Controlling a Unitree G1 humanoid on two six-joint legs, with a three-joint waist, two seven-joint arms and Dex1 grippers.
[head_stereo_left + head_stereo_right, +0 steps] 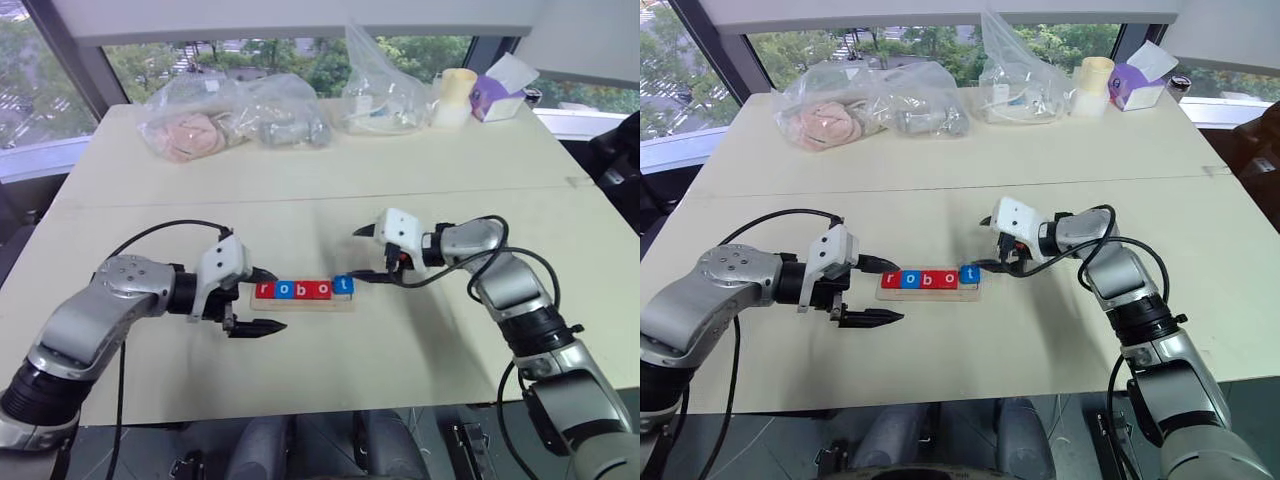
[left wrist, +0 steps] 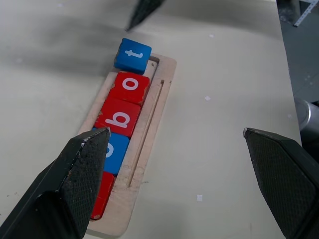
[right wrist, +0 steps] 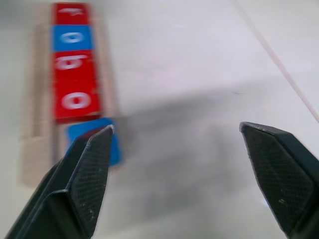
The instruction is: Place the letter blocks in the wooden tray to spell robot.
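Left eye view: wooden tray (image 1: 303, 302) lies mid-desk, nearer the front edge than the back, long axis running left-right. Letter blocks (image 1: 290, 290) r, o, b, o sit in the recess; t block (image 1: 344, 285) at the tray's right end looks tilted, riding up on the rim, not seated. Right gripper (image 1: 364, 252) is just beside that end, fingers apart, holding nothing. Left gripper (image 1: 266, 300) hovers at the tray's left end, also spread and empty.

Right eye view: same layout; t block is nearest the right gripper, so that arm is the likely one to nudge it flat.

Left wrist view: looking along the tray's length, t block (image 2: 132, 55) is skewed and overhangs the far end of the recess; the other gripper's fingertip (image 2: 143, 12) is just past it. Own fingers (image 2: 75, 174) wide apart.

Right wrist view: t block (image 3: 92, 135) lies just ahead of the near finger (image 3: 79, 179), row stretching away; jaws spread, nothing between.
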